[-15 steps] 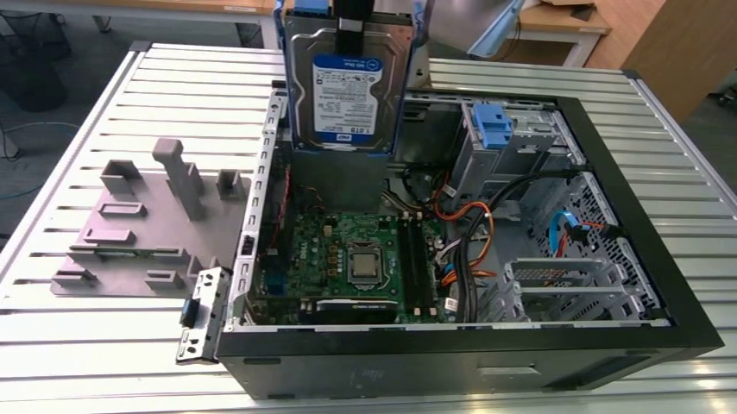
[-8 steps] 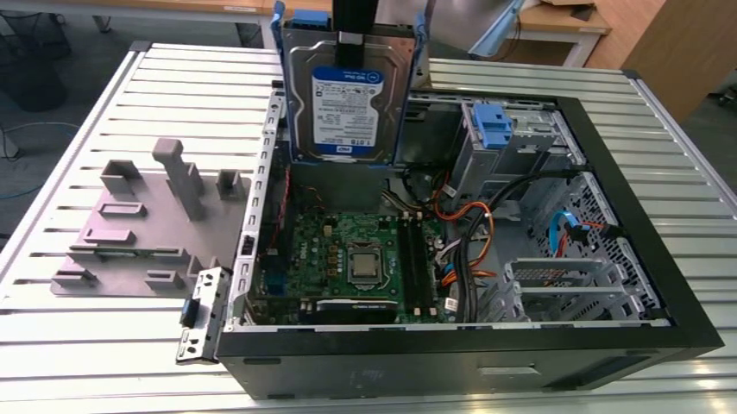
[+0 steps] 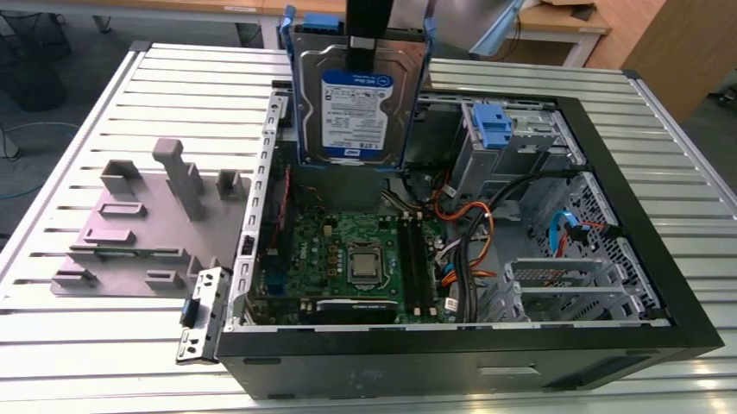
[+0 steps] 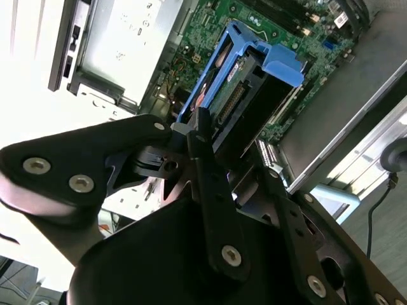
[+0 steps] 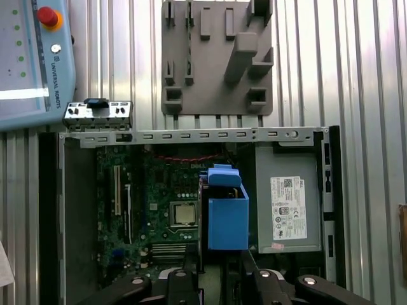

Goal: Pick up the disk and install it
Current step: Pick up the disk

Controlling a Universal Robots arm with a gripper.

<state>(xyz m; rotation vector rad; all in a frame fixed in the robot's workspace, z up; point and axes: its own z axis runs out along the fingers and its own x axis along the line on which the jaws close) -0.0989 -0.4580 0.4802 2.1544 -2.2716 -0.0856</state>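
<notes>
1. The disk (image 3: 355, 103) hangs above the open computer case (image 3: 461, 345), upright, with its long axis vertical and its label facing the exterior camera.
2. The gripper (image 3: 368, 39) has its fingers clamped on the disk's upper end.
3. The disk's lower end points down at the motherboard (image 3: 345, 259).

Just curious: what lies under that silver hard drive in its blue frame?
A green circuit board inside the black computer case; the silver hard drive hides the patch directly below.

Table: slatted silver metal top (image 3: 69, 328), brightly lit.
Behind: pale wooden desk (image 3: 553, 21), brown wooden cabinet (image 3: 679, 43).
Floor: dark grey floor (image 3: 47, 121); perhaps a wire bin (image 3: 29, 52).
</notes>
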